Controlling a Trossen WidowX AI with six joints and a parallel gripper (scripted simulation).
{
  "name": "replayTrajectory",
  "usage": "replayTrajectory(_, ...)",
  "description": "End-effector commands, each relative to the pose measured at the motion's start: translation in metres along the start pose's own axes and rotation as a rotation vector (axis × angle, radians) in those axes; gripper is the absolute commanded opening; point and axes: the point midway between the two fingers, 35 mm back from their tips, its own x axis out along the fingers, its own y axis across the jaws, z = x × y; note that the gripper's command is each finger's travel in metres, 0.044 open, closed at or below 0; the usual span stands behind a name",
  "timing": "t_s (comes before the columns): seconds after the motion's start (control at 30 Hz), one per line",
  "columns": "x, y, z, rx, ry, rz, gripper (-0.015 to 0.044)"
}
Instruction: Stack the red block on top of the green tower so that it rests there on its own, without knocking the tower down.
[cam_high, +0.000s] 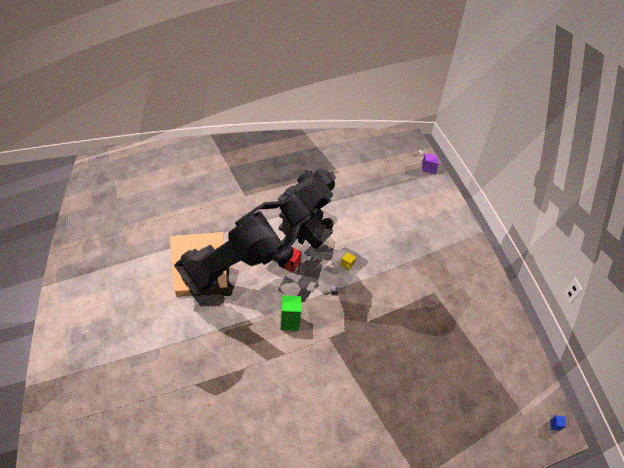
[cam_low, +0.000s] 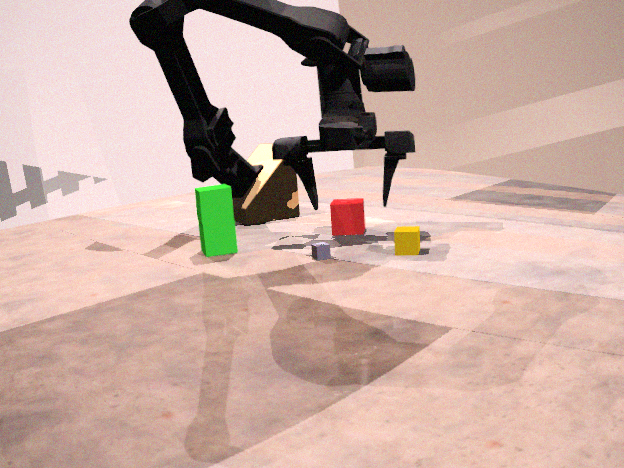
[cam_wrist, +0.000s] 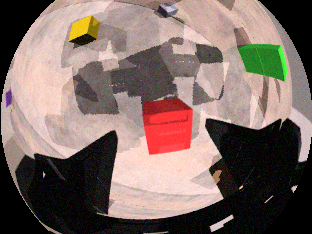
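Observation:
The red block (cam_high: 293, 259) (cam_low: 347, 218) (cam_wrist: 169, 136) sits on the floor, partly hidden by the arm in the top view. The green tower (cam_high: 290, 316) (cam_low: 217, 221) (cam_wrist: 261, 61) stands upright on its own, left of the red block in the exterior view, with nothing on top. My gripper (cam_low: 351, 207) (cam_wrist: 163, 129) is wide open and empty, pointing down. In the exterior view its fingertips appear either side of the red block, near the level of its top. In the wrist view the red block lies between and a little beyond the fingertips.
A yellow cube (cam_high: 347, 260) (cam_low: 407, 240) (cam_wrist: 84, 30) and a small grey cube (cam_high: 334, 290) (cam_low: 320, 250) (cam_wrist: 167, 10) lie near the red block. A wooden wedge (cam_high: 189, 246) (cam_low: 274, 198) is by the arm's base. A purple cube (cam_high: 429, 163) and a blue cube (cam_high: 557, 422) lie far off.

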Motion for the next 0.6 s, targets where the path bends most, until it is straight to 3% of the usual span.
replayTrajectory(0.0,0.009,-0.003,-0.001,-0.007,-0.002,-0.009,0.0440)
replayTrajectory(0.57,0.024,-0.004,-0.001,-0.007,-0.003,-0.011,0.0440)
